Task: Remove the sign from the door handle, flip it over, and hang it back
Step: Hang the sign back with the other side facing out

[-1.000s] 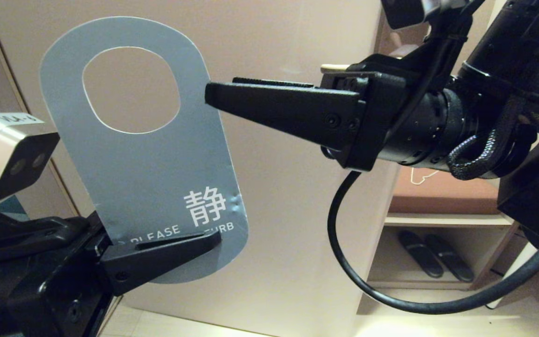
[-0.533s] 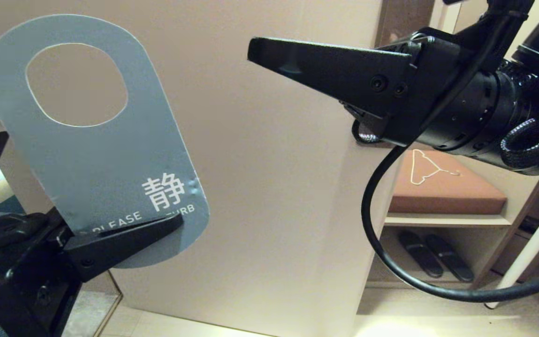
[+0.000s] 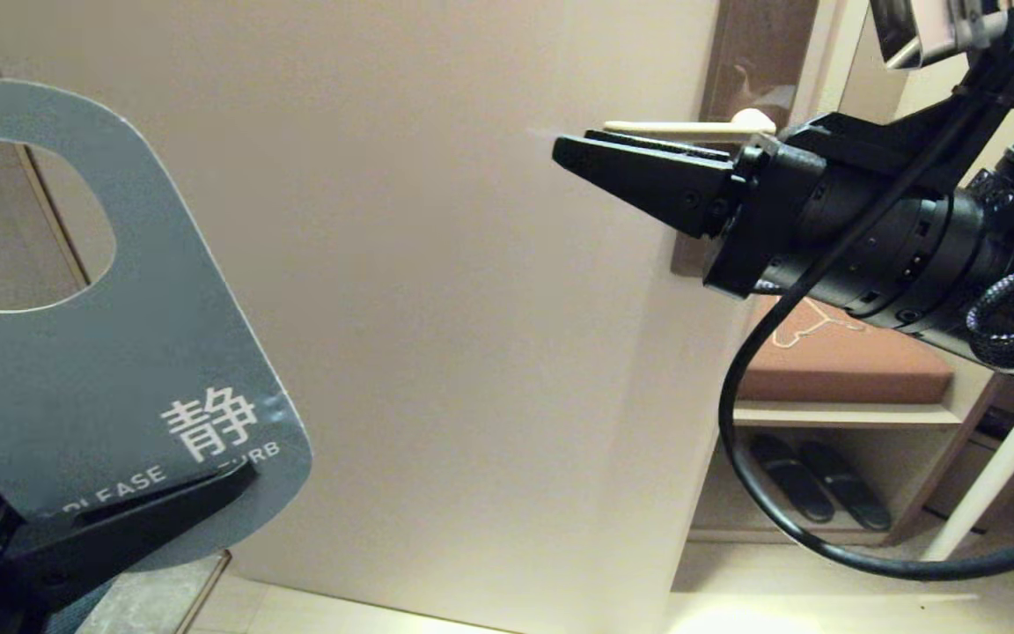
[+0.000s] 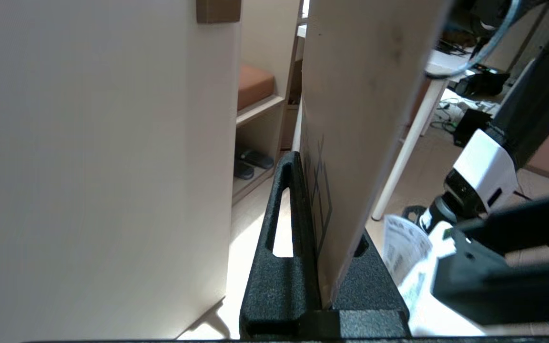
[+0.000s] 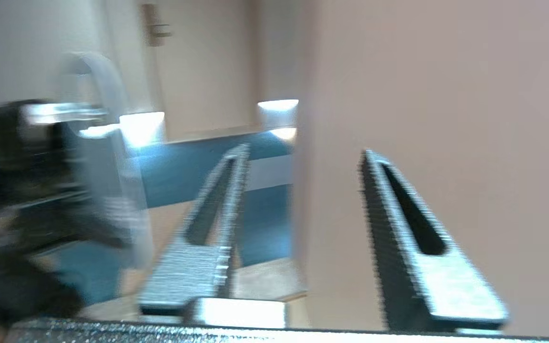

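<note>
One sign (image 3: pixel 111 352) is in play, and my left end effector (image 3: pixel 133 506) is clamped on its lower end, low at the left of the head view. The blue-grey face shows there, with a Chinese character and parts of PLEASE and a cut-off word above the finger. Its one oval hole (image 3: pixel 18 229) stands at the top, with nothing through it. In the left wrist view the sign (image 4: pixel 360 119) runs edge-on away from the camera, pinched between my two black fingers (image 4: pixel 281 247).

One handle (image 3: pixel 679 128) shows, a pale level bar high on the door (image 3: pixel 437 308), well apart from the sign. My right end effector (image 3: pixel 577 157) hangs just below it, pointing toward the sign and holding nothing. In the right wrist view its two fingers (image 5: pixel 208 238) stand apart with a clear gap between them.

One open shelf unit (image 3: pixel 833 412) stands to the right of the door, with two levels in sight. On the upper one lies one brown cushion (image 3: pixel 841 365), and on that rests one thin white wire hanger (image 3: pixel 802 326). In the lower compartment lie two dark slippers (image 3: pixel 819 484), side by side.

One white leg (image 3: pixel 991 475) slants down at the far right, near the shelf. One black cable (image 3: pixel 745 458) loops from my right arm down in front of the shelf.
</note>
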You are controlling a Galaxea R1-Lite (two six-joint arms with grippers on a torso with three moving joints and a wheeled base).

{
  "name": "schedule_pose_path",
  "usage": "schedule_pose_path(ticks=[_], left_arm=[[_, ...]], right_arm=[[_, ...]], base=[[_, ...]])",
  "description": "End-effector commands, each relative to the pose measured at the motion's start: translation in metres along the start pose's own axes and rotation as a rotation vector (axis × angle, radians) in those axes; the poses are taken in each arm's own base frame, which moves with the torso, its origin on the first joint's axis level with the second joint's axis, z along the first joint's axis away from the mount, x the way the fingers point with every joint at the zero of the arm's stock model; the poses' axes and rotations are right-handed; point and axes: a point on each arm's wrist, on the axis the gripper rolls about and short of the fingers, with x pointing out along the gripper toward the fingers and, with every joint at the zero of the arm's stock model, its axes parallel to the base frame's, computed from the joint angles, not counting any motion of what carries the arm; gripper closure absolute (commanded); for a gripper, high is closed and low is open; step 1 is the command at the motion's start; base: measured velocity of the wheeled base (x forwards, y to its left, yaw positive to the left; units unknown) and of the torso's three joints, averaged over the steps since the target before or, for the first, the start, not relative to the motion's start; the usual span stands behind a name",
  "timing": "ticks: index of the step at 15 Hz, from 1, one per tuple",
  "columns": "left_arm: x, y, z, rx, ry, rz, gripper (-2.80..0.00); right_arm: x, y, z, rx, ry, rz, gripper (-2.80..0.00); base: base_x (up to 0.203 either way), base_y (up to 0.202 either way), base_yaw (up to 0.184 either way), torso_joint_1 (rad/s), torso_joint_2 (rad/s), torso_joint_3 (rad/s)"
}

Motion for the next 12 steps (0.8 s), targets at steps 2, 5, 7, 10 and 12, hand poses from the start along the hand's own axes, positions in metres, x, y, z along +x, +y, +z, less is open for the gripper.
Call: schedule_pose_path(ticks=[2, 5, 7, 10, 12], left_arm=[[-0.016, -0.008, 0.0, 0.058, -0.045, 0.041, 0.0], [-0.022, -0.009, -0.002, 0.103, -0.05, 0.11, 0.0], [-0.028, -0.009, -0.008, 0.104, -0.052, 0.152, 0.0], [-0.041, -0.011, -0.023, 0.107, -0.056, 0.205, 0.0], [-0.049, -0.014, -0.031, 0.112, -0.065, 0.227, 0.0]], right_arm=[[-0.021, -0.013, 0.0, -0.083, -0.002, -0.179, 0.0], [-0.046, -0.029, -0.004, -0.146, 0.008, -0.439, 0.0], [-0.072, -0.035, -0.01, -0.165, 0.033, -0.576, 0.0], [-0.12, -0.046, -0.024, -0.182, 0.078, -0.808, 0.0], [-0.156, -0.049, -0.038, -0.196, 0.123, -0.952, 0.0]], base=[[0.0, 0.0, 0.0, 0.0, 0.0, 0.0], [0.0, 0.0, 0.0, 0.0, 0.0, 0.0], [0.0, 0.0, 0.0, 0.0, 0.0, 0.0], [0.0, 0.0, 0.0, 0.0, 0.0, 0.0], [0.0, 0.0, 0.0, 0.0, 0.0, 0.0]])
